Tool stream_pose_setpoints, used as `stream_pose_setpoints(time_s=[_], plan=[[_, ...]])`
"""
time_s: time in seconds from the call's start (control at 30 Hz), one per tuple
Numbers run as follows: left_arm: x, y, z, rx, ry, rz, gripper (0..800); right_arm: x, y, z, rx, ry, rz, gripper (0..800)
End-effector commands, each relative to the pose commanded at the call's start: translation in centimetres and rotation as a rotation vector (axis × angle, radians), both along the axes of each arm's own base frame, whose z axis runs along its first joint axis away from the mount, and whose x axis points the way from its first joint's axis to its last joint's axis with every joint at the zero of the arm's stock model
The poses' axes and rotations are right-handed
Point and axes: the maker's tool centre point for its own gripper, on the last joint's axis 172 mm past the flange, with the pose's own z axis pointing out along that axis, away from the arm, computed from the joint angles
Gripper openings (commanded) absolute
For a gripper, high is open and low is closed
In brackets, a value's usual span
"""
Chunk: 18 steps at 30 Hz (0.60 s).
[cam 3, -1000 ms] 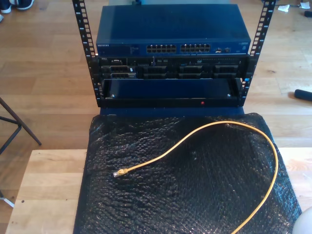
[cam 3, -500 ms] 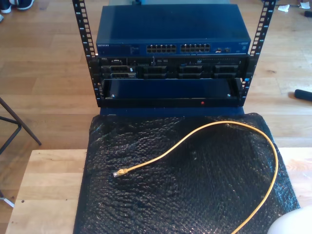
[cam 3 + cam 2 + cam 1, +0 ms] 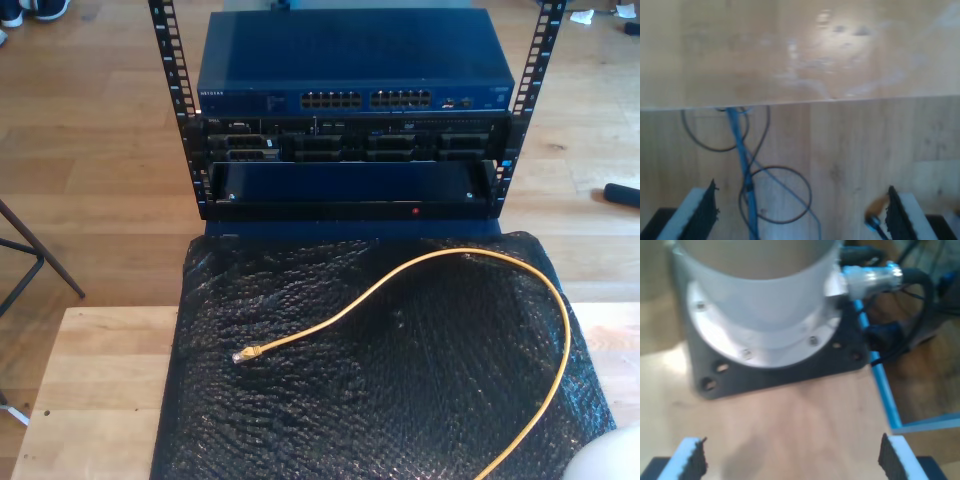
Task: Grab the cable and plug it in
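The cable (image 3: 440, 262) is thin and yellow-orange, lying loose on a black bubble-wrap sheet (image 3: 380, 400) that covers the wooden surface (image 3: 100, 380). Its small clear plug (image 3: 240, 356) rests at lower left of centre in the exterior view. From there the cable arcs up toward centre right and curves down to the lower edge. A blue network switch (image 3: 355, 75) sits in a rack at the upper centre. My first hand (image 3: 790, 460) is released, jaws wide apart over bare wood. My second hand (image 3: 802, 215) is likewise released, above the floor.
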Motion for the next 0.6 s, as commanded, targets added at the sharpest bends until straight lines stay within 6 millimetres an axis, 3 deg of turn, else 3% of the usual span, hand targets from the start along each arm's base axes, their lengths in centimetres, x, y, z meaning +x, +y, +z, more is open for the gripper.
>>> stream_pose_setpoints(time_s=[0.13, 0.23, 0.33, 0.6], plan=[[1.8, -0.4, 2.2, -0.029, 0.018, 0.024, 800, 1.2, 0.4, 1.9, 0.054, -0.019, -0.089, 798], [3.3, -1.1, 3.3, -0.046, 0.039, 0.043, 800, 3.5, 0.4, 3.2, 0.076, -0.056, -0.128, 798], [4.8, -1.8, 4.2, -0.059, 0.047, 0.047, 800, 5.6, 0.2, 4.3, 0.098, -0.08, -0.161, 798], [7.0, -3.3, 5.3, -0.085, 0.065, 0.065, 800, 8.8, 0.9, 6.4, 0.214, -0.021, -0.191, 797]])
